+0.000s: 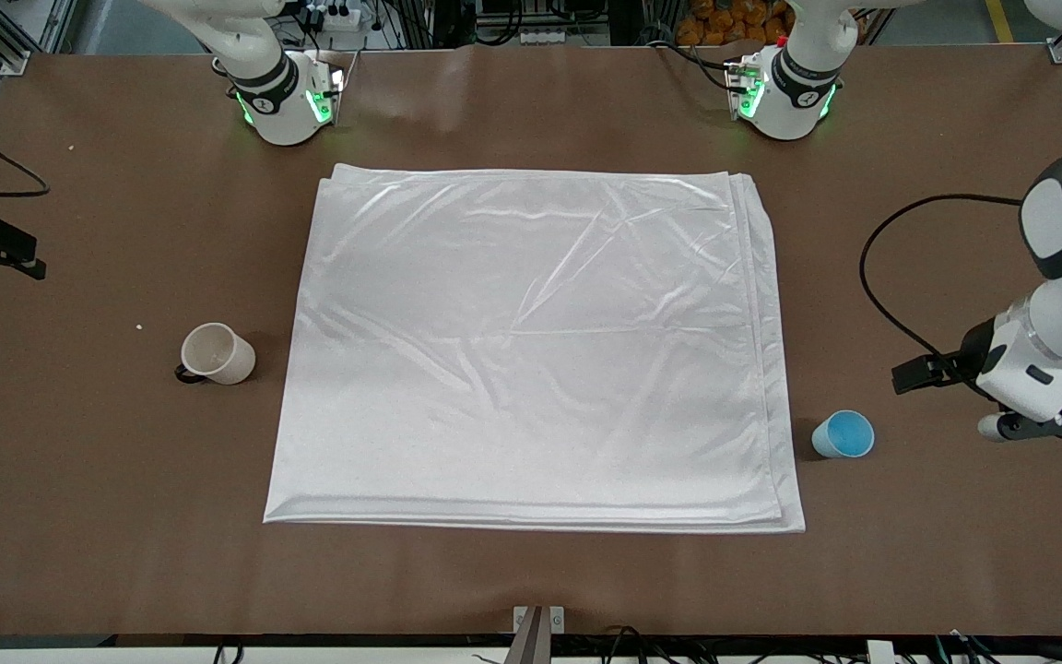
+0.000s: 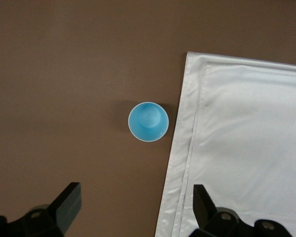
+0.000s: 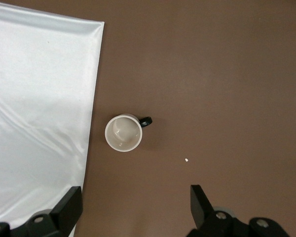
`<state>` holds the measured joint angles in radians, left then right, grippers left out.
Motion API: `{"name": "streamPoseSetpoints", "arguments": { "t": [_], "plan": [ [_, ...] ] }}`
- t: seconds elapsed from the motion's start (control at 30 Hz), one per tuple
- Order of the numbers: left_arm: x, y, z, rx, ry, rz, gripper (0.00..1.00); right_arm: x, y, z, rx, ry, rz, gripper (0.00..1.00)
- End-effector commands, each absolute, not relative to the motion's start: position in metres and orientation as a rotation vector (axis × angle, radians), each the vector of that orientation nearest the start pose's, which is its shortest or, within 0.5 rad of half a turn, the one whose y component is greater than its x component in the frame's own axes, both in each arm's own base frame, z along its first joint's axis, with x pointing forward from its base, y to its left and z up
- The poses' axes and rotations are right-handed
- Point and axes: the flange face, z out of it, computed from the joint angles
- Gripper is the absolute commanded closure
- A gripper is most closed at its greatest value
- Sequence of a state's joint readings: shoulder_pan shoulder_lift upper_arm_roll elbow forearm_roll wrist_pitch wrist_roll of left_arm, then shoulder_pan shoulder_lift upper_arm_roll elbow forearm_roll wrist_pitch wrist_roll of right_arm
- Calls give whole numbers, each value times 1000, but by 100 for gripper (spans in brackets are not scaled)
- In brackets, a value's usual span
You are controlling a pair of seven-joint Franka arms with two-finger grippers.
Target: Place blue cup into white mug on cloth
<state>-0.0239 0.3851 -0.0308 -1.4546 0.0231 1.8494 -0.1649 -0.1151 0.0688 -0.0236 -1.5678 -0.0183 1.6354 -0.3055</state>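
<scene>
The blue cup stands upright on the bare table, beside the cloth's edge toward the left arm's end. My left gripper hangs open and empty over the table near the cup; in the left wrist view the cup and the cloth's corner lie below it. The white mug stands on the bare table beside the cloth toward the right arm's end. In the right wrist view my right gripper is open and empty above the mug and the cloth's edge.
Both arm bases stand along the table's edge farthest from the front camera. A black cable loops over the table by the left arm. A small white crumb lies near the mug and also shows in the right wrist view.
</scene>
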Motion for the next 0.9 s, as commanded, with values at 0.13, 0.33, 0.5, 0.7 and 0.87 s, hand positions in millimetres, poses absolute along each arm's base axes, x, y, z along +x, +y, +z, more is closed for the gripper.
{"name": "streamPoseSetpoints", "arguments": {
  "t": [0.13, 0.33, 0.5, 0.7, 0.87],
  "plan": [
    [698, -30, 399, -3110, -164, 9, 0, 592, -89, 557, -3132, -607, 29, 3],
    [707, -20, 352, -3109, -185, 43, 0, 593, -92, 513, -3093, -751, 98, 2],
    [710, -20, 318, -3109, -184, 72, 0, 593, -95, 488, -3053, -912, 71, 0],
    [711, 1, 294, -3106, -231, 106, 0, 594, -96, 461, -2994, -1123, 30, 0],
    [709, -1, 269, -3104, -227, 161, 0, 602, -97, 431, -2905, -1334, 31, 0]
  ]
}}
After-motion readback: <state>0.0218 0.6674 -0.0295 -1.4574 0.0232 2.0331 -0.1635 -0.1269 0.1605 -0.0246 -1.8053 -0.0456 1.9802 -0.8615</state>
